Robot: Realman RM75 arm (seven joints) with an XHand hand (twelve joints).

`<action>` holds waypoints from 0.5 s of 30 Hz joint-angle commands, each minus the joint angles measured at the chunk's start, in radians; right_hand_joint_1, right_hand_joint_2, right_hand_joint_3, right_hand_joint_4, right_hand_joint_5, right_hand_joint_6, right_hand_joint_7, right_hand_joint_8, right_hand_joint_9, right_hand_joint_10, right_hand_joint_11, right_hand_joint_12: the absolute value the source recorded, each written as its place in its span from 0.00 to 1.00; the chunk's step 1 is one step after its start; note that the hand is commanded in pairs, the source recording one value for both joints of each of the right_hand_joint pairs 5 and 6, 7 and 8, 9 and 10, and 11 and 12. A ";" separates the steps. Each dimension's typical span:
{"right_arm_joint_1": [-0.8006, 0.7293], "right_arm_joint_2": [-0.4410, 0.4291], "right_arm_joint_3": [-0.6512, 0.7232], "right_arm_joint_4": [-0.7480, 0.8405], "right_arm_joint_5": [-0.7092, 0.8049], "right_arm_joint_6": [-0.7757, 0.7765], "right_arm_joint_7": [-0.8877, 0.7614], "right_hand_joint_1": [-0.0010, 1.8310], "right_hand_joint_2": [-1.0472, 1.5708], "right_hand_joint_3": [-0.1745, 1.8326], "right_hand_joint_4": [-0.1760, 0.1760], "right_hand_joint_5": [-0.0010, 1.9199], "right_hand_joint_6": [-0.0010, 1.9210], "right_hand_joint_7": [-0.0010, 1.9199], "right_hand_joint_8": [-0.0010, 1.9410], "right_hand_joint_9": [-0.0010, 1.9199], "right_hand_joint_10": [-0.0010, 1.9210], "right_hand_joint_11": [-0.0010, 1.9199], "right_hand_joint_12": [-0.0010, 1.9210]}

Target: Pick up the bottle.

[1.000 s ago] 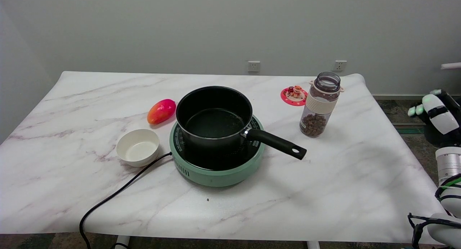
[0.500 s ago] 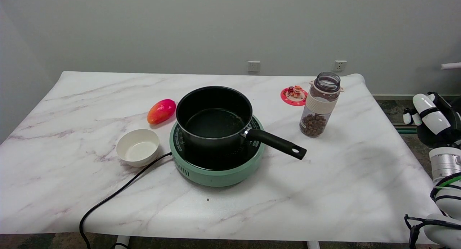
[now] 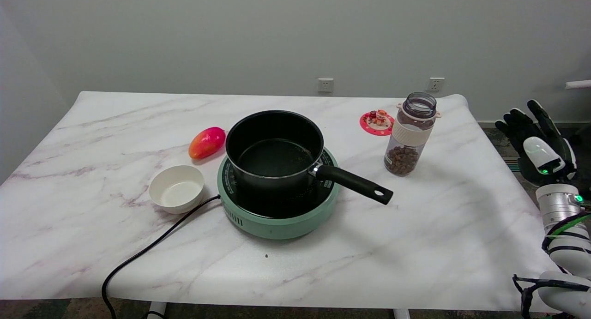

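A white marble-patterned table (image 3: 415, 245) stands against a plain grey wall (image 3: 231, 33) with 2 sockets (image 3: 325, 85). The bottle (image 3: 409, 134) stands upright near the table's far right, holding brown pieces, beside a red coaster (image 3: 376, 123). The right hand (image 3: 538, 146) hovers off the table's right edge, well apart from the bottle, fingers (image 3: 517, 120) spread and holding nothing.

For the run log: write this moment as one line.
stage: approach | right hand: open, beyond table edge, holding nothing | bottle: upright, untouched, beside pot handle | grasp: not yet done
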 commanded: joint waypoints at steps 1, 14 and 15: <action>0.016 0.005 -0.012 0.003 -0.137 -0.052 0.000 0.68 0.19 0.69 0.50 0.11 0.11 0.31 0.30 0.28 0.28 0.32 0.32; 0.124 0.023 -0.005 -0.044 -0.461 -0.175 0.000 0.69 0.16 0.65 0.50 0.13 0.13 0.33 0.32 0.28 0.28 0.30 0.30; 0.144 0.018 -0.008 -0.056 -0.474 -0.168 0.000 0.69 0.17 0.65 0.50 0.13 0.13 0.33 0.33 0.28 0.28 0.30 0.30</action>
